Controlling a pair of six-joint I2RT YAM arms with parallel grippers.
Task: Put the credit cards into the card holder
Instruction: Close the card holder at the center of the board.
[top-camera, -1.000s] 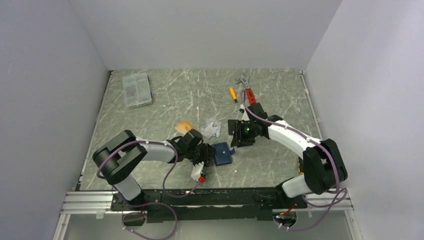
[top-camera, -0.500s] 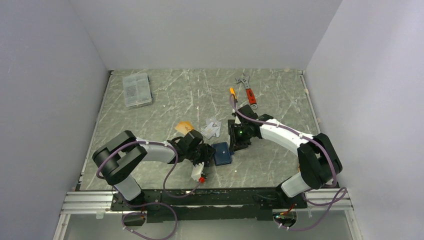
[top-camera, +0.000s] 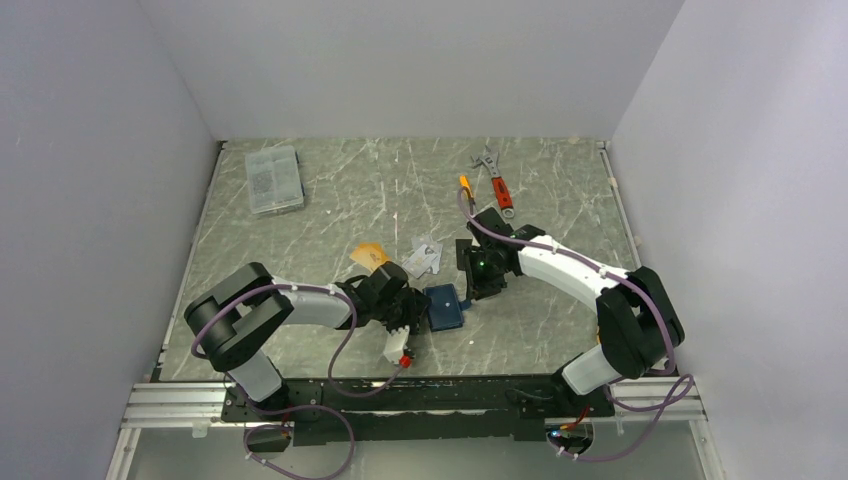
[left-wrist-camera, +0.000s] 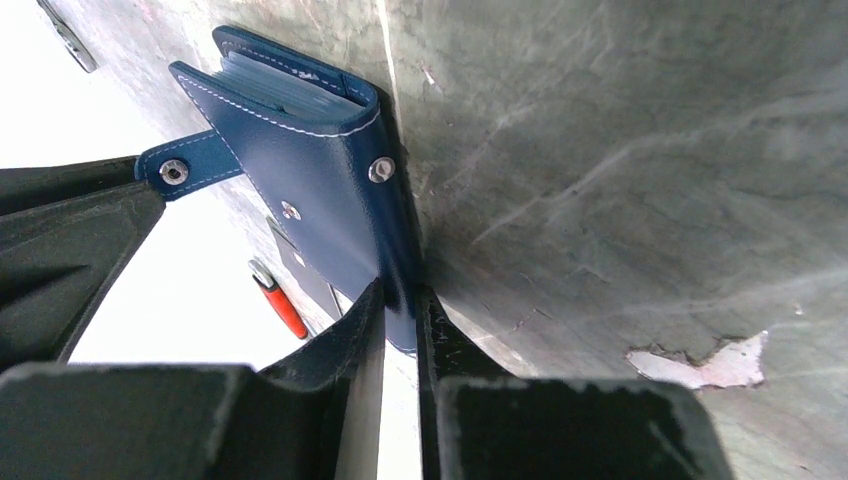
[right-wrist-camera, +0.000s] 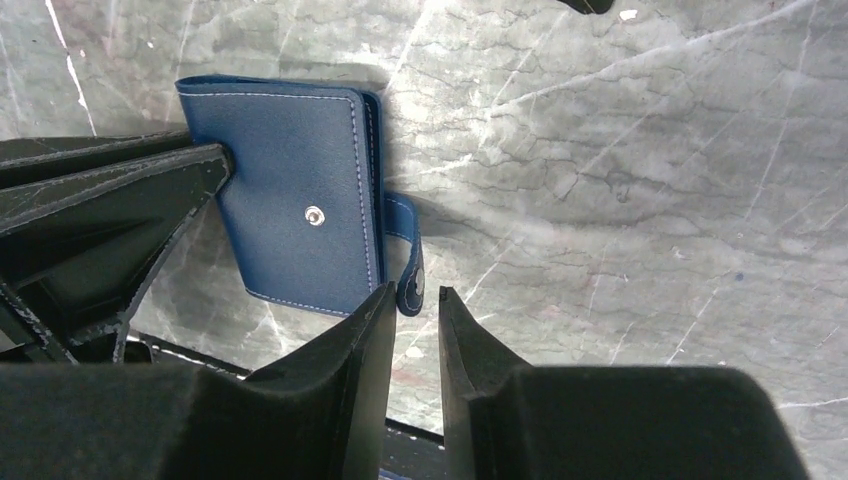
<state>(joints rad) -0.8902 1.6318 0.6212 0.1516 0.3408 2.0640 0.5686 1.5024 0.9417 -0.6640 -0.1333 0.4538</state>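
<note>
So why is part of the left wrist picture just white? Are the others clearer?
Left wrist view: the background past the table is blown out white, though the card holder stays sharp. Right wrist view: even light, a soft shadow beside the card holder. Top view: evenly lit.

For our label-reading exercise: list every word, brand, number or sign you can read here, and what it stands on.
No text can be read.
On the card holder: none, only stitching and snaps.
On the credit cards: too small to tell.
On the compartment box: too small to tell.
</note>
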